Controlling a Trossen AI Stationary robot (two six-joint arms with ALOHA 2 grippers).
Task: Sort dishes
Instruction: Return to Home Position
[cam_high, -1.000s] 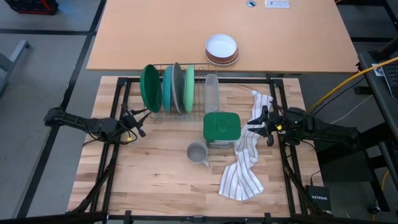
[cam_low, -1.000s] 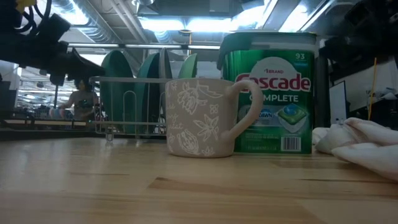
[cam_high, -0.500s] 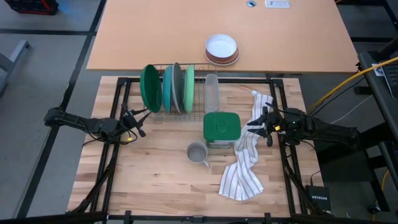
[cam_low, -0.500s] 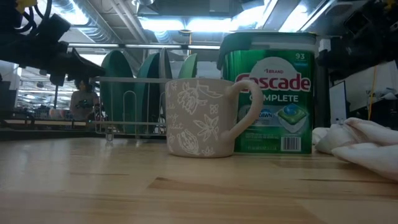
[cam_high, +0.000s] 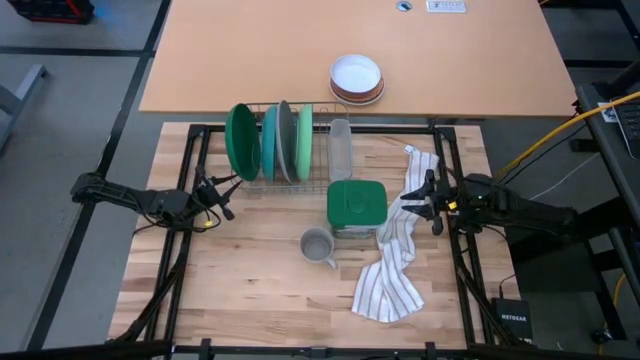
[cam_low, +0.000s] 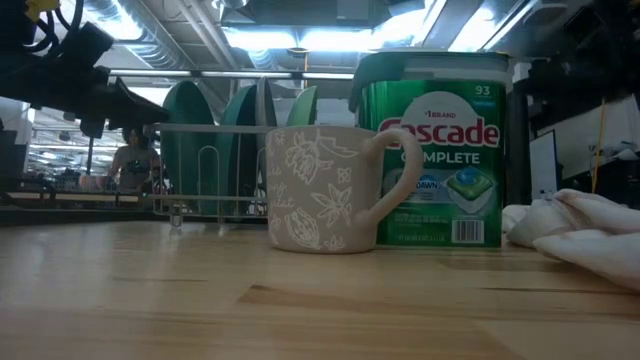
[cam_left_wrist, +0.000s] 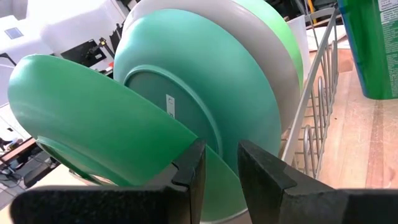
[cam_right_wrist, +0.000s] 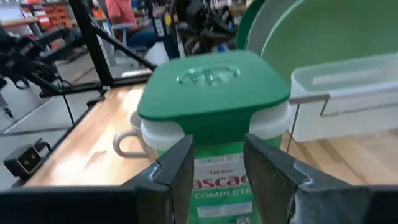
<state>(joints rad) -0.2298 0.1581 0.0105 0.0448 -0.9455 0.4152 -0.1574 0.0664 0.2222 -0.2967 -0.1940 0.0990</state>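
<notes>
Beside rack (cam_high: 320, 160), left end effector (cam_high: 222, 197) released, empty; right end effector (cam_high: 420, 203) likewise, detergent tub (cam_high: 356, 207) ahead.

The table (cam_high: 250, 290) is laid with pale wood planks, smooth and matt, the grain plainly seen. The rack (cam_high: 322, 165) at its far edge is made of thin, bright metal wire. The dark green plate (cam_left_wrist: 81, 118), teal plate (cam_left_wrist: 211, 87), grey plate (cam_left_wrist: 249, 31) and light green plate (cam_left_wrist: 286, 31) are finished smooth, with a soft satin sheen. The mug (cam_low: 320, 188) is glazed matt, with leaves patterned on it. The tub (cam_low: 435, 150) is formed of glossy plastic. The towel (cam_high: 390, 270) is woven of soft, striped cloth and lies crumpled.
</notes>
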